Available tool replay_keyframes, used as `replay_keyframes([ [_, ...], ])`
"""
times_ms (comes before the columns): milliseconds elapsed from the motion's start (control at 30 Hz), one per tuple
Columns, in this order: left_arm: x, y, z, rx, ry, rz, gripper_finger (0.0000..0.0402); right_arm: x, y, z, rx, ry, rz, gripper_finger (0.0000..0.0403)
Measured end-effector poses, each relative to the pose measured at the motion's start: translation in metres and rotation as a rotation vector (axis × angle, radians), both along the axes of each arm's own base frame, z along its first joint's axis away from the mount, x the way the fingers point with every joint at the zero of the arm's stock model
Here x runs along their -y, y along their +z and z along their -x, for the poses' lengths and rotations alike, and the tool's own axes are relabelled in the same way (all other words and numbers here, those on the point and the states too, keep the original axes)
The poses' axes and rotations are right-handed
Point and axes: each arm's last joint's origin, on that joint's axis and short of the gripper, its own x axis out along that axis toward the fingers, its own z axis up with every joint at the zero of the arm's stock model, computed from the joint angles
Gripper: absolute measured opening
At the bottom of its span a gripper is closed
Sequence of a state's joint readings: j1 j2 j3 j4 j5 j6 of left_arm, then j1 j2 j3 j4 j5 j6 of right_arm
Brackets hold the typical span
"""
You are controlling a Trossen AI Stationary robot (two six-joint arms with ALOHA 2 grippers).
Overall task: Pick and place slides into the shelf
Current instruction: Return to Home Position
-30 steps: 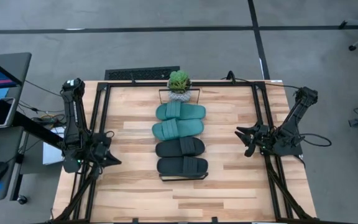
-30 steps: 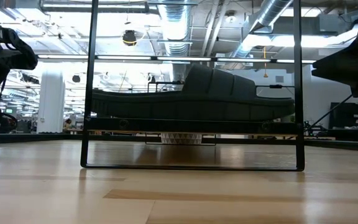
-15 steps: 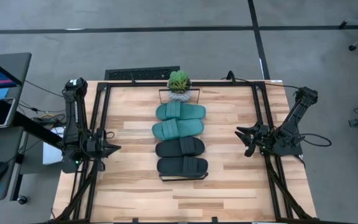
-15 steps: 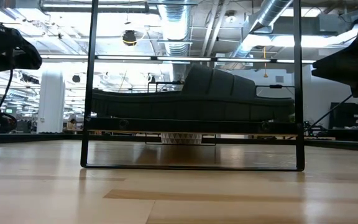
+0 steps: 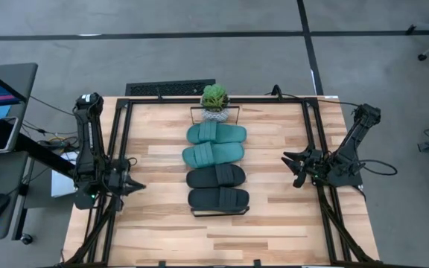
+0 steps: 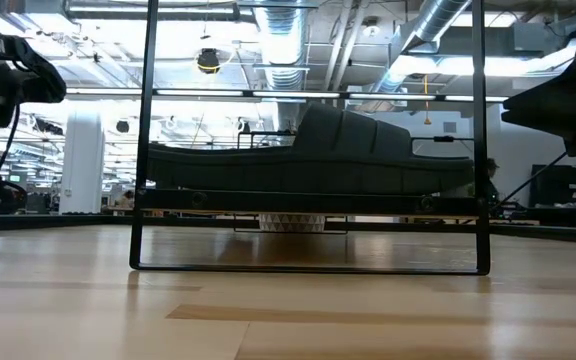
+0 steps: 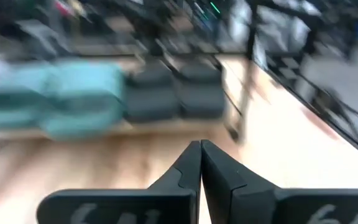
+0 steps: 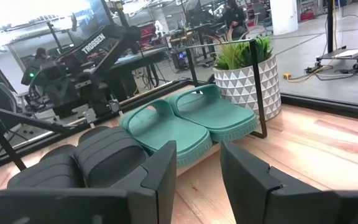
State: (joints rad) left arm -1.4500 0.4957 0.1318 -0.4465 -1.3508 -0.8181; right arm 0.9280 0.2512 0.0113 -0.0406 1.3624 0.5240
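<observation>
High view: two teal-green slides (image 5: 214,155) and two black slides (image 5: 216,176) lie crosswise in one close row on the shelf (image 6: 308,268), which runs down the middle of the desk (image 5: 274,223). The teal pair is at the far end just beside the potted plant (image 5: 214,100), and the black pair is at the near end. Left end effector (image 5: 131,184) hangs over the desk's left side, well apart from the shelf, its fingers pressed together on nothing; right end effector (image 5: 293,168) hangs over the right side, also well apart, its fingers spread and empty.
</observation>
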Motion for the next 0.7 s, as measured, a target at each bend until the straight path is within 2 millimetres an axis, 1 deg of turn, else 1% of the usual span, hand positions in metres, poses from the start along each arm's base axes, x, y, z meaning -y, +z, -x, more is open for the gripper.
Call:
replay_keyframes([
  [200, 0.008, -0.005, 0.002, -0.200, -0.217, 0.014, 0.0000, 0.000, 0.000, 0.000, 0.000, 0.000, 0.000, 0.0114],
  [367, 0.011, -0.007, 0.004, -0.306, -0.332, 0.046, 0.0000, 0.000, 0.000, 0.000, 0.000, 0.001, 0.000, 0.0114],
  [467, 0.012, -0.007, 0.005, -0.327, -0.360, 0.045, 0.0000, 0.000, 0.000, 0.000, 0.000, 0.000, 0.000, 0.0114],
  [700, 0.012, -0.007, 0.005, -0.320, -0.350, 0.048, 0.0000, 0.000, 0.000, 0.000, 0.000, 0.001, 0.000, 0.0114],
])
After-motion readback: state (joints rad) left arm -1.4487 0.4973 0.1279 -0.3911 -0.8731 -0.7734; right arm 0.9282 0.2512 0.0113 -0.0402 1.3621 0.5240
